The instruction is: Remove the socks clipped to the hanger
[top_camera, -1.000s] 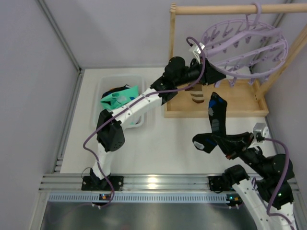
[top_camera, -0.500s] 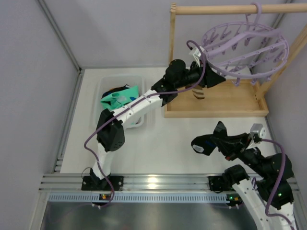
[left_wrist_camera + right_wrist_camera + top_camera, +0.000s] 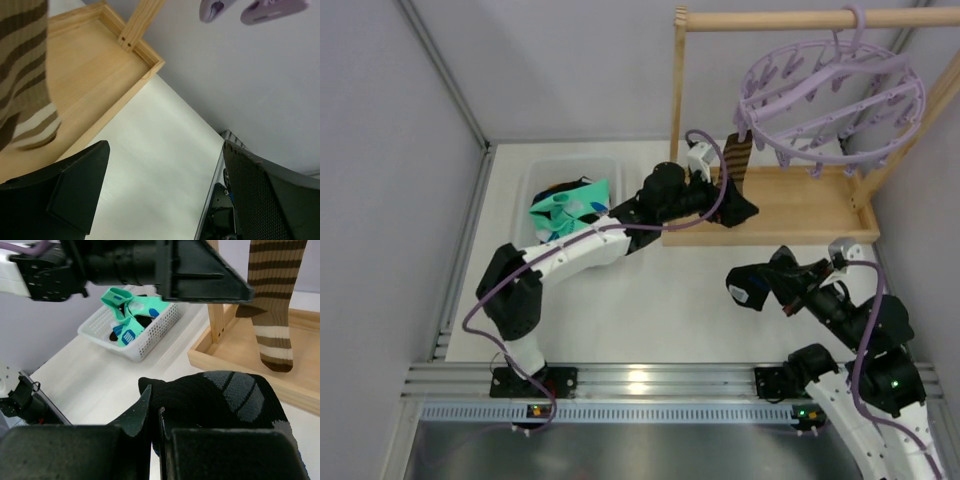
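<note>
Socks look nearly cleared: one brown striped sock (image 3: 738,160) hangs from the lavender hanger (image 3: 830,100) over the wooden tray (image 3: 800,212), and teal socks (image 3: 570,205) lie in the white basket (image 3: 542,178). Left gripper (image 3: 736,206), jaws spread wide, sits beside its foot; best to close high on the leg and pull straight down. Right gripper (image 3: 154,412) pinches a black sock (image 3: 225,395), probably bound for the basket.

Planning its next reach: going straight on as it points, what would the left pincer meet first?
Likely the grey side wall past the wooden tray; the striped sock hangs off to one side. Depth unclear.
</note>
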Motion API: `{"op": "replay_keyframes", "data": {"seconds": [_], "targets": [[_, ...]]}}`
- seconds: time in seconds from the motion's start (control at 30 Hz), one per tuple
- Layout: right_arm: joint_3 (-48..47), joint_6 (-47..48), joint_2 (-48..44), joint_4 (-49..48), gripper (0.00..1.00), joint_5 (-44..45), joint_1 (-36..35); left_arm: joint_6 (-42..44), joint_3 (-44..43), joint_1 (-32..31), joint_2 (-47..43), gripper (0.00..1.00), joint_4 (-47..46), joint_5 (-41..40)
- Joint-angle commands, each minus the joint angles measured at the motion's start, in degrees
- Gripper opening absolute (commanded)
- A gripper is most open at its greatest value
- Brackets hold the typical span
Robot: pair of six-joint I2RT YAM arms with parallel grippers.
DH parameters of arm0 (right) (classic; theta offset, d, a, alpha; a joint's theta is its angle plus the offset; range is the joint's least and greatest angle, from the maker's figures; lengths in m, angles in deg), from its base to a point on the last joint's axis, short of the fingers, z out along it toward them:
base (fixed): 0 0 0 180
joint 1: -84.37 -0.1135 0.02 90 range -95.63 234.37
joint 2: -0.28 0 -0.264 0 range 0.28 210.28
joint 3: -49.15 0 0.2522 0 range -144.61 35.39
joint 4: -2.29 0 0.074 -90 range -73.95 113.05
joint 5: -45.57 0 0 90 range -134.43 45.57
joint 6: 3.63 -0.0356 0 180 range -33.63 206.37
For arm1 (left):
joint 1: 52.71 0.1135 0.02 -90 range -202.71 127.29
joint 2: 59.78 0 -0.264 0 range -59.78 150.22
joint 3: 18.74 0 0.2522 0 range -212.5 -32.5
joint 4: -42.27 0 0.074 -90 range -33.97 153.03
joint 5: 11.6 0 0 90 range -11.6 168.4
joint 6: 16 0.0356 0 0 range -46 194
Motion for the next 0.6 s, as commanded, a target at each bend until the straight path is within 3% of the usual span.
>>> {"op": "replay_keyframes", "data": {"seconds": [0.0,0.13,0.2,0.33,0.4,0.57], "targets": [[-1.75,1.32,3.60,-2.10,0.00,-0.23,-0.67,5.43,6.79,0.01,-11.84,0.98,-0.66,-7.21],[-1.93,0.19,9.22,-7.45,0.00,-4.27,-0.59,8.60,9.35,0.80,-18.80,0.98,17.08,-28.63],[-1.32,-1.65,11.95,-14.53,0.00,-8.99,-0.67,6.33,10.49,3.34,-22.49,0.98,26.55,-30.69],[-0.96,-9.13,25.12,-30.02,0.00,-16.84,-0.76,1.48,15.84,14.59,-34.50,0.98,36.79,-38.67],[-2.27,-9.31,32.48,-35.38,0.00,-15.36,-2.94,1.83,16.39,16.44,-38.57,0.98,40.57,-46.67],[-16.49,-2.55,49.63,-37.09,0.00,-8.94,-14.63,5.60,14.63,17.15,-49.13,0.98,48.75,-52.93]]}}
